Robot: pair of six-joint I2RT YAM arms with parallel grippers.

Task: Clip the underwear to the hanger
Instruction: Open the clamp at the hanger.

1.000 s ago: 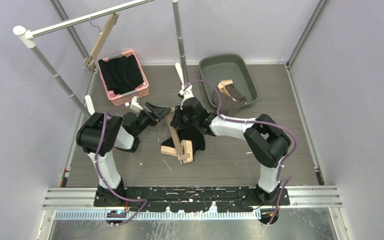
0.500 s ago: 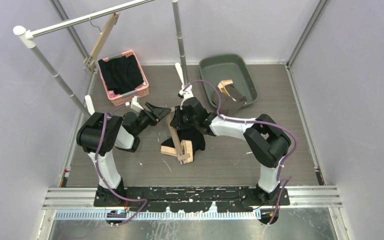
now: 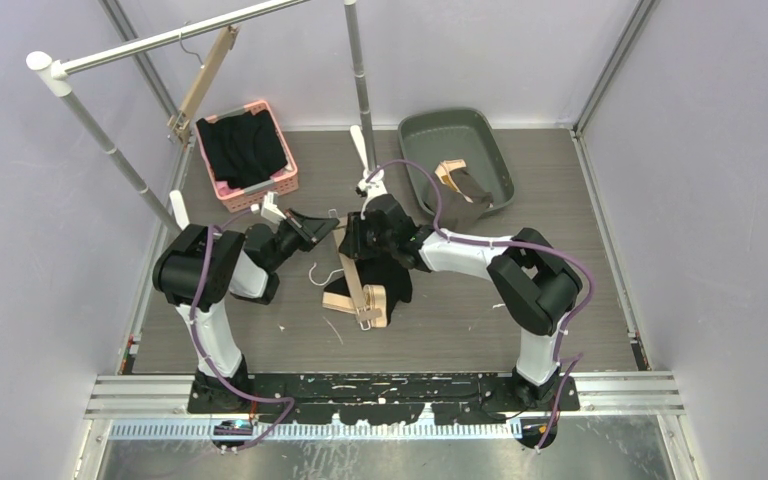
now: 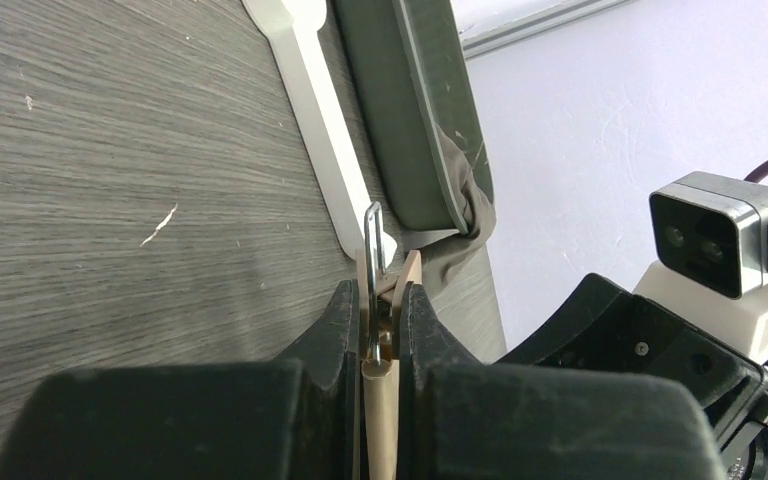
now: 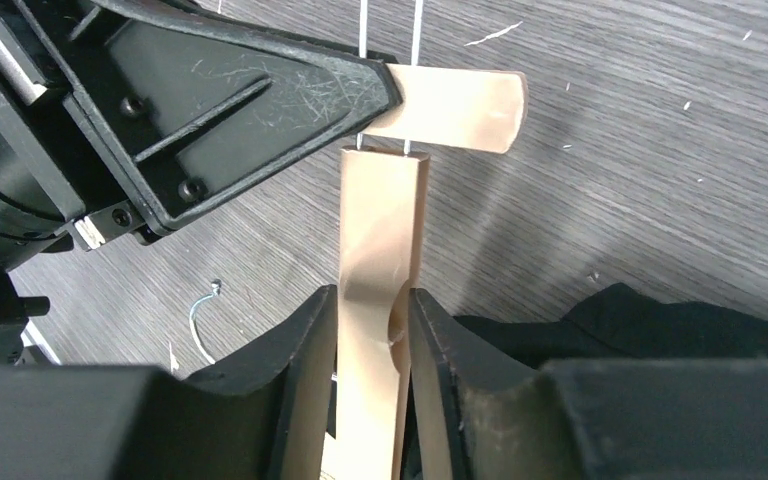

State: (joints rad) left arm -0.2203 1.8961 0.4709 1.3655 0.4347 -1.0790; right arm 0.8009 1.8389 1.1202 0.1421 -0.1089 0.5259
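Left pincer (image 4: pixel 380 300) newly clamped, gripping hanger (image 3: pixel 352 275) end

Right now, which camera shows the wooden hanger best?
Top external: nearly the whole wooden hanger shows there. Right wrist shows only one clip close up; left wrist, just a thin edge.

- We see a grey wood-grain table (image 3: pixel 580 250), its top marked with small white scuffs.
- At its back left stands a pink basket (image 3: pixel 258 193) filled with black clothes.
- At its back right sits a grey tray (image 3: pixel 450 135); brown cloth hangs over its near rim.
- Mid-table lies black underwear (image 3: pixel 388 278), with the low end of a wooden hanger (image 3: pixel 355 300) resting just beside it.
- Two white rack feet (image 3: pixel 362 150) also rest on the top.
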